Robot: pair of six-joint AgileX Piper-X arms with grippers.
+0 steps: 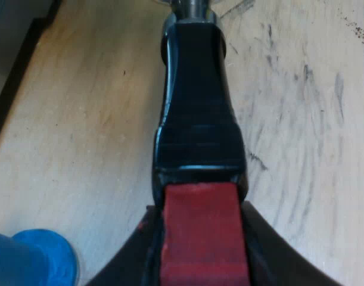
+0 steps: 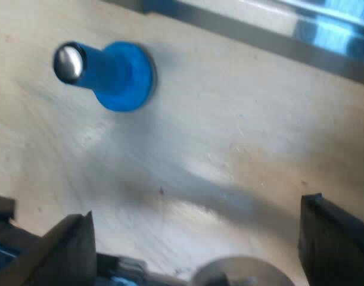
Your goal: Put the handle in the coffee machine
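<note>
Left gripper (image 1: pixel 202 256) clamps the handle (image 1: pixel 196 119) by its red end, over bare tabletop (image 1: pixel 80 119), clear of its edge. Right gripper (image 2: pixel 196 208) gapes, empty, near tamper (image 2: pixel 119 74). Risk: 1 end-grip lets the handle sag or twist, missing the machine's lock.

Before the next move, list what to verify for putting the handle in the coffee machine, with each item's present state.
1. Left pincer clamped on the handle at its red end: ok.
2. Handle lifted off the wooden table: cannot tell.
3. Blue tamper standing apart from the handle: ok.
4. Right pincer open, fingers wide apart: ok.
5. Handle lined up for locking in: not yet.
</note>
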